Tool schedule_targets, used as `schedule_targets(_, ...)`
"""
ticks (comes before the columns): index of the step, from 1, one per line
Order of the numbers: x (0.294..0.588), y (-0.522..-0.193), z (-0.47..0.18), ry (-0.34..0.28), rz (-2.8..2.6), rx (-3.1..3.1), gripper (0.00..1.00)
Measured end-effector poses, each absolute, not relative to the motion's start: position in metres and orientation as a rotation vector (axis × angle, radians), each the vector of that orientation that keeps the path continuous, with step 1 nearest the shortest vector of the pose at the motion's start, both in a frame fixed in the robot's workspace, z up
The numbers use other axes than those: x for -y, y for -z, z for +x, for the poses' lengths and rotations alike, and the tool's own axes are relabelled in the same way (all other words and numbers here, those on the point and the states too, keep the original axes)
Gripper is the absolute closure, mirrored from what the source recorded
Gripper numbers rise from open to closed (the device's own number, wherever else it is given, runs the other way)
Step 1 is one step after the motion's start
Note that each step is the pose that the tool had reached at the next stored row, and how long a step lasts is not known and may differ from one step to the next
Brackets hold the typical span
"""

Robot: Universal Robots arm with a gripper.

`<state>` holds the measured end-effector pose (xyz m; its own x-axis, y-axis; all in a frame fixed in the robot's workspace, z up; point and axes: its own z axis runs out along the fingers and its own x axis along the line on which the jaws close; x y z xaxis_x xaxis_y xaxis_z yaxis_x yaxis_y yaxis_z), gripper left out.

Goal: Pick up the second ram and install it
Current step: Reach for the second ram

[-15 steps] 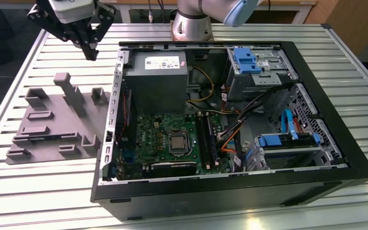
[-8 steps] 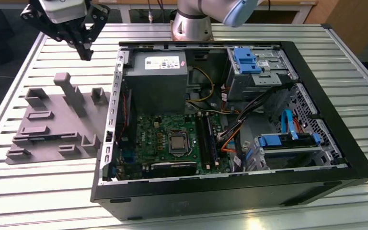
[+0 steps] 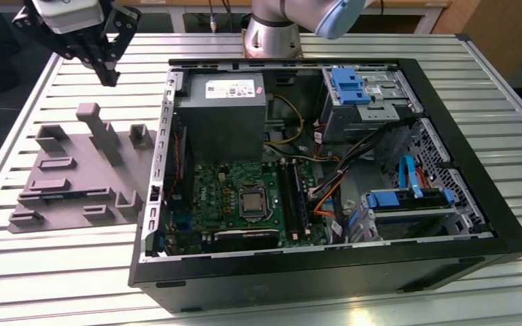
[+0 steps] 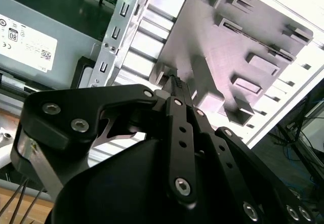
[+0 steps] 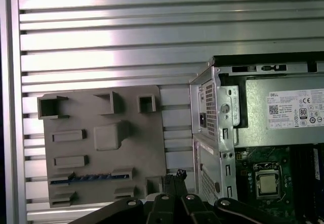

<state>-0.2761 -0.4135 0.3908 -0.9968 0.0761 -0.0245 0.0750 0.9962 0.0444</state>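
My fingers [image 3: 109, 68] are closed and empty, hanging above the slatted surface [image 5: 101, 32] near the grey fixture [image 5: 101, 143]. The second ram [image 5: 91, 177] sits edge-up in its slot, apparently kept upright for grasping.

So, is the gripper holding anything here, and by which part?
Nothing is held. The gripper has its fingers shut on nothing, near the grey moulded fixture plate; the long thin blue ram stick lies in a slot of that plate.

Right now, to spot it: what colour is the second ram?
Second ram: blue, clearest in the first wrist view.
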Motion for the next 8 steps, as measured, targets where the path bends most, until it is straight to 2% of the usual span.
schedule_targets(8, 0.427, -0.389, -0.289, -0.068, 0.118, -3.113, 0.89)
